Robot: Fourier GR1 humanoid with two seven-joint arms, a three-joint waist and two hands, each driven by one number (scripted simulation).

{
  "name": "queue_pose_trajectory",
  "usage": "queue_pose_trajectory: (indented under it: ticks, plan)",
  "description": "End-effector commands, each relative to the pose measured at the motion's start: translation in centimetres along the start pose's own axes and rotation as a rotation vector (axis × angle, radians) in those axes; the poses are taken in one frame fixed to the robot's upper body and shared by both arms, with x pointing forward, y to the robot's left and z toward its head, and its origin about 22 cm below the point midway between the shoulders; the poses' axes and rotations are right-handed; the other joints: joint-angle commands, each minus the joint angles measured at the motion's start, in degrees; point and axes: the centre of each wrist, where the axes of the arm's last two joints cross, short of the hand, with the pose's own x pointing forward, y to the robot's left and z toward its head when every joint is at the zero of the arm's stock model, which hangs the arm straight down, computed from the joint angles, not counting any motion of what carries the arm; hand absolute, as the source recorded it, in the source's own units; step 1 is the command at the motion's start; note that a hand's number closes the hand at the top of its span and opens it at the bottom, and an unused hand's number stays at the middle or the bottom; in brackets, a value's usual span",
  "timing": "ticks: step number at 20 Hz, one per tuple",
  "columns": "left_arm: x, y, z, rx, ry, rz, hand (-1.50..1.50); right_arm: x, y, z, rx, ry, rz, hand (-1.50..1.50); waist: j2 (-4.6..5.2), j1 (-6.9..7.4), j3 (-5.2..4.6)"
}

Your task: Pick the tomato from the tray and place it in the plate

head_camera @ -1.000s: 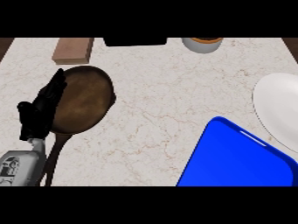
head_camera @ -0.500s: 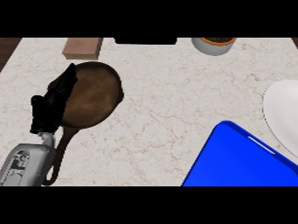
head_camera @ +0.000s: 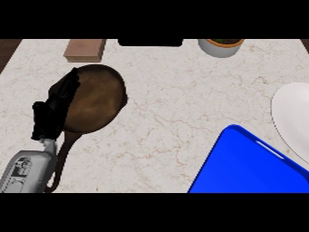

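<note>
One hand shows: the left hand (head_camera: pixel 55 108), at nine o'clock, fingers straight and close together, resting over the rim of a brown pan (head_camera: pixel 93 99). At five o'clock lies the blue tray (head_camera: pixel 247 167); at three, the white plate (head_camera: pixel 301 122). No tomato is visible, nor the right hand, so a reach toward the tray risks going blind.
</note>
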Motion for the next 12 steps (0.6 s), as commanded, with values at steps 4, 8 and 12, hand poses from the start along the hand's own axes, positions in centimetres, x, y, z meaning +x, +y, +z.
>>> queue_pose_trajectory:
  ticks: [4, 8, 12]
  plan:
    - [2.0, 0.3, 0.1, 0.001, -0.003, 0.002, 0.0, 0.4, 6.5, -2.9, 0.127, 0.016, 0.162, 1.5, -0.09, 0.29, 0.03]
    - [1.4, 2.0, -0.5, -0.024, -0.005, 0.001, 0.0, 0.7, 11.4, -4.5, 0.188, 0.122, -0.003, -1.5, 0.04, 0.24, 0.02]
    - [-0.7, -1.2, 0.8, -0.013, 0.0, -0.002, 0.0, -0.2, 11.9, -4.2, 0.204, 0.15, -0.103, -1.5, 0.22, 0.33, 0.06]
